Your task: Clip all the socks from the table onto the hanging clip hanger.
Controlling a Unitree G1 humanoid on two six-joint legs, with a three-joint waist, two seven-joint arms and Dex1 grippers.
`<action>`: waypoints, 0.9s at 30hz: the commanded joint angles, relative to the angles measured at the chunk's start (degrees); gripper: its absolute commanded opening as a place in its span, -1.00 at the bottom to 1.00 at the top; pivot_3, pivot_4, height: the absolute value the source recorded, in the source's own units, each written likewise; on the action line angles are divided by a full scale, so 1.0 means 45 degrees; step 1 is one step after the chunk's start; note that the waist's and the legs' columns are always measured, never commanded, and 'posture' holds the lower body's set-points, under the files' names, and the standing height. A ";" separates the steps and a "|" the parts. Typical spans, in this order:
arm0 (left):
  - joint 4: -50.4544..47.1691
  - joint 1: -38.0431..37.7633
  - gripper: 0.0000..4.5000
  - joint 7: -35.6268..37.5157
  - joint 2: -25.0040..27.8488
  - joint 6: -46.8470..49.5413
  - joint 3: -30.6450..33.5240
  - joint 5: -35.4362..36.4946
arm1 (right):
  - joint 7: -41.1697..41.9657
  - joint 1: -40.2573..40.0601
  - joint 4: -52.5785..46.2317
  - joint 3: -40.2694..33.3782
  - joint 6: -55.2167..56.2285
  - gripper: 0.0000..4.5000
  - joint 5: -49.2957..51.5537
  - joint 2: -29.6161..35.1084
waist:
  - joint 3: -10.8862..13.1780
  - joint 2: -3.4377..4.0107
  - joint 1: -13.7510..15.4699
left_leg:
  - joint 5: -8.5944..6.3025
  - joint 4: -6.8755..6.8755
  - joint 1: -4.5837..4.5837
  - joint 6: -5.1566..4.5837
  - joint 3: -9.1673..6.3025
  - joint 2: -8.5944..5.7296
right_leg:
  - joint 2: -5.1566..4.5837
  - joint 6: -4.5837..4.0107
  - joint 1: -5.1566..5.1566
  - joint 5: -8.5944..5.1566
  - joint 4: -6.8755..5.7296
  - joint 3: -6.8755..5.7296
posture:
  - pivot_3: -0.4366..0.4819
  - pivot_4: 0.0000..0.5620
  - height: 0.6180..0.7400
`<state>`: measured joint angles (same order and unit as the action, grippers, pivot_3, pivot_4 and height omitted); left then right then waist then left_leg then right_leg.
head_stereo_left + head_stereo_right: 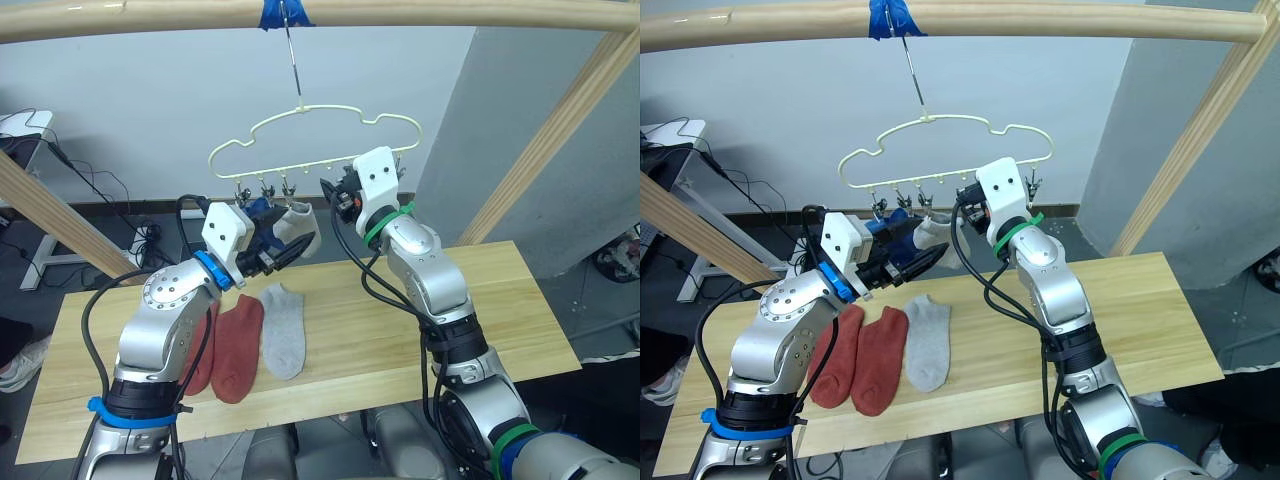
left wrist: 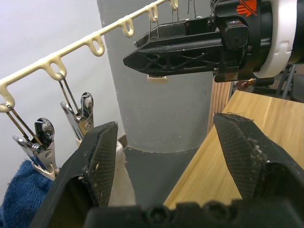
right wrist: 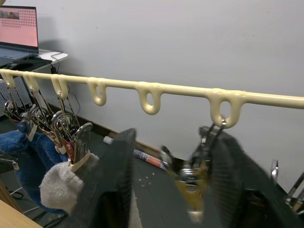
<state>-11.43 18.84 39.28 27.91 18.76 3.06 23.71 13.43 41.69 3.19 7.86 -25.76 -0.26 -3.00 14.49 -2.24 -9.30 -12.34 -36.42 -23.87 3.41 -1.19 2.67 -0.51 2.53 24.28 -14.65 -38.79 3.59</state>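
The right gripper (image 3: 171,185) stands spread around a free clip (image 3: 192,178) on the clip hanger (image 1: 300,130). The left gripper (image 2: 166,156) is spread and empty. Squeezing off-centre could set the hanger swinging and shake loose the white sock (image 1: 298,225)

Both arms are silver-grey metal with rounded joint housings and black cables looping along them; the left arm (image 1: 165,320) wears blue bands at the wrist and near the shoulder, the right arm (image 1: 430,280) green bands at the same places; each wrist carries a white angular block with small dark screws; the left gripper (image 2: 166,156) has black fingers with rough textured pads; the right gripper (image 2: 180,47) is ribbed black plastic behind an orange mark.
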 commanded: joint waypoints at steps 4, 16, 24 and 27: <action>-0.0989 -0.0465 0.57 -0.0629 -0.0154 0.0112 -0.0038 -0.0264 | -0.0143 0.0243 -0.0214 -0.0243 0.0314 -0.88 0.0331 -0.0100 | 0.0000 0.0000 0.0003 | 0.0000 0.0000 -0.0001 0.0000 0.0000 0.0001 | 0.0000 0.0000 0.0000 0.0000 0.0001 0.0001 | -0.42 -0.23 1.00; -0.1834 -0.3494 0.98 -0.4098 -0.1633 0.1717 -0.1095 -0.2353 | -0.0186 0.0354 -0.0234 -0.0321 0.0165 -1.00 0.0580 0.0026 | 0.0001 0.0001 0.0019 | -0.0001 0.0000 0.0002 -0.0001 0.0002 0.0002 | -0.0002 -0.0002 0.0001 0.0001 0.0000 0.0007 | -0.41 -0.15 1.00; 0.0299 -0.3027 0.98 -0.5842 -0.3239 0.2817 -0.1391 -0.3234 | 0.0110 0.0149 -0.0657 -0.0170 -0.0353 -1.00 0.0714 0.0187 | 0.0004 0.0006 0.0098 | 0.0000 -0.0004 0.0008 -0.0002 -0.0003 -0.0001 | 0.0002 0.0047 0.0000 -0.0028 -0.0015 0.0003 | -0.43 -0.08 1.00; 0.1246 -0.2577 0.98 -0.6386 -0.3527 0.2764 -0.1238 -0.3579 | 0.0181 0.0168 -0.0701 -0.0135 -0.0460 -1.00 0.0721 0.0179 | 0.0004 0.0007 0.0108 | 0.0000 -0.0004 0.0007 -0.0002 -0.0003 0.0000 | 0.0004 0.0046 0.0002 -0.0028 -0.0014 0.0003 | -0.43 -0.07 1.00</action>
<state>-6.68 6.50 12.12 12.40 31.88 -3.20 8.75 13.78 41.74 2.98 6.92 -27.93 2.09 -2.09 14.51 -2.20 -8.82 -12.34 -36.43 -23.83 3.39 -1.20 2.67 -0.49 2.74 24.29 -14.78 -38.85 3.61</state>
